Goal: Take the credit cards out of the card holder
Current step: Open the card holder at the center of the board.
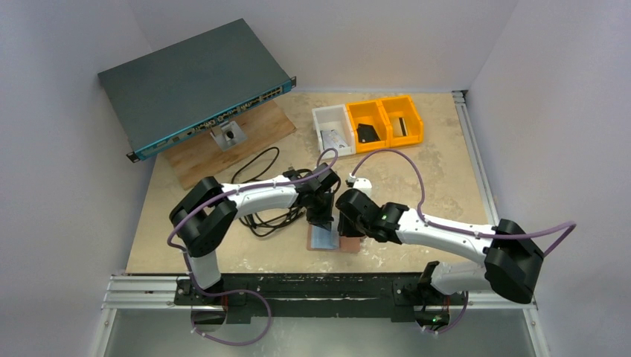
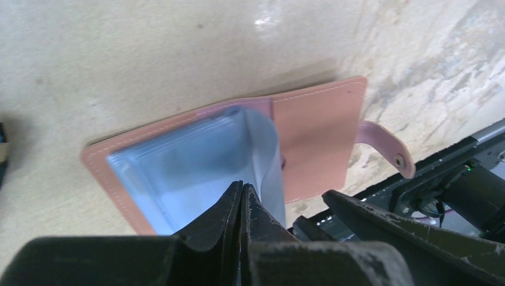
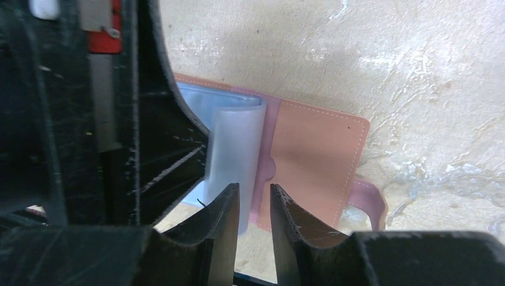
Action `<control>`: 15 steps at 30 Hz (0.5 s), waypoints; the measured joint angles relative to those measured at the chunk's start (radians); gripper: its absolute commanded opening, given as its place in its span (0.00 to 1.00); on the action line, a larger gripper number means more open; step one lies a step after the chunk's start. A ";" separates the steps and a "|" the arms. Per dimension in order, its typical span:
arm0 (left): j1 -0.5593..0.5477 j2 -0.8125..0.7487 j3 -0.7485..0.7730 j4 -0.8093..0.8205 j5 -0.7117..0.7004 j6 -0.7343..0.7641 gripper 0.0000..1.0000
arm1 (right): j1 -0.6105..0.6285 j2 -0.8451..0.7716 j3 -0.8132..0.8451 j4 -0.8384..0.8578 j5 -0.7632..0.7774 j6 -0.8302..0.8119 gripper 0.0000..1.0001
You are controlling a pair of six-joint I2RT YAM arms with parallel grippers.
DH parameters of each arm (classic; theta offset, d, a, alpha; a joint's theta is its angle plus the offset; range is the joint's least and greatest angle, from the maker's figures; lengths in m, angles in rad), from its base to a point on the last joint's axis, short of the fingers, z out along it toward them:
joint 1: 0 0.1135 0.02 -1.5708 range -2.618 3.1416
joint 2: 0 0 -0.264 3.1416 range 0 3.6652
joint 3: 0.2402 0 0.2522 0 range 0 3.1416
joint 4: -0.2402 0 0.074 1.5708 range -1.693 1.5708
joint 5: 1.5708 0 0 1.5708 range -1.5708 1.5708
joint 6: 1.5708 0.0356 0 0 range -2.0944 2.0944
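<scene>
Lying open and flat on the surface (image 1: 417,160) near its front edge, between the two arms, the card holder (image 1: 334,239) shows its pink-brown inside and its clear pockets (image 2: 178,173). The left gripper (image 2: 241,199) is closed, pinching the edge of a clear pocket sleeve, which curls upward. The right gripper (image 3: 255,205) hovers just beside it with its jaws slightly parted, gripping nothing; the curled sleeve sits just left of the gap. The snap-button tab (image 2: 390,149) sticks out from the holder's outer edge. Whether the credit cards are inside the pockets cannot be told: the plastic reads as pale blue haze, and the grippers cover part of it.

Farther back, a black cable (image 1: 257,190) lies left of centre. At the far side, a white bin (image 1: 334,128) holds a pale item, and two orange bins (image 1: 384,120) hold dark items, too small to identify. At the far left, a grey network switch (image 1: 195,85) rests tilted over a wooden board (image 1: 223,141), hiding part of it.
</scene>
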 measured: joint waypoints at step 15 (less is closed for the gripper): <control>-0.040 0.146 0.100 0.057 0.111 -0.024 0.12 | -0.006 -0.140 0.001 -0.103 0.050 0.022 0.26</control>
